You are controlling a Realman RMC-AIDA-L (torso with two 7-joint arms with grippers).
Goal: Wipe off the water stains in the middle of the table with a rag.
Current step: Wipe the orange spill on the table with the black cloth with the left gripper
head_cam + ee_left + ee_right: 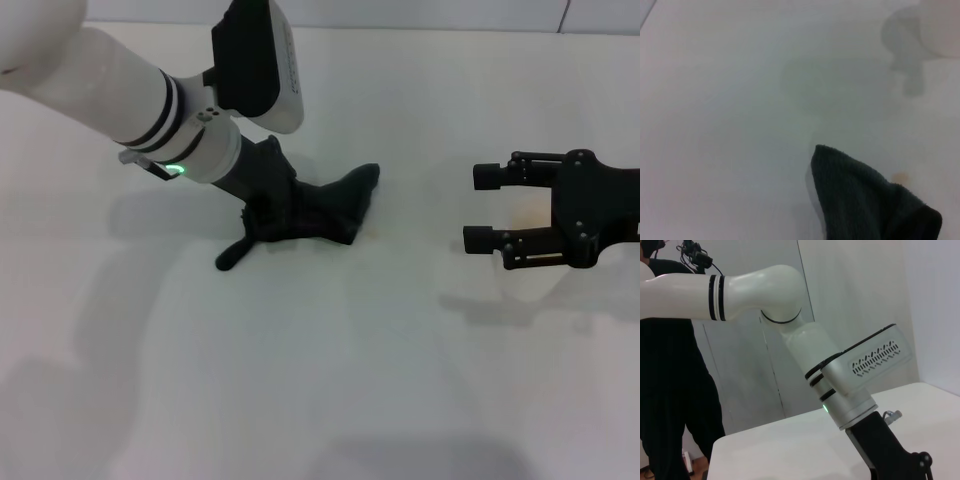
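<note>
The dark rag lies bunched on the white table, its loop tab pointing toward me. My left gripper comes down from the upper left and is shut on the rag's left part, pressing it on the table; its fingertips are buried in the cloth. In the left wrist view the rag has a small orange-brown spot of the water stains just beside its edge. My right gripper is open and empty, hovering well to the right of the rag.
A faint orange tint shows on the table between the right gripper's fingers. A pale blurred shape sits in a corner of the left wrist view. The right wrist view shows my left arm and a person in black behind the table.
</note>
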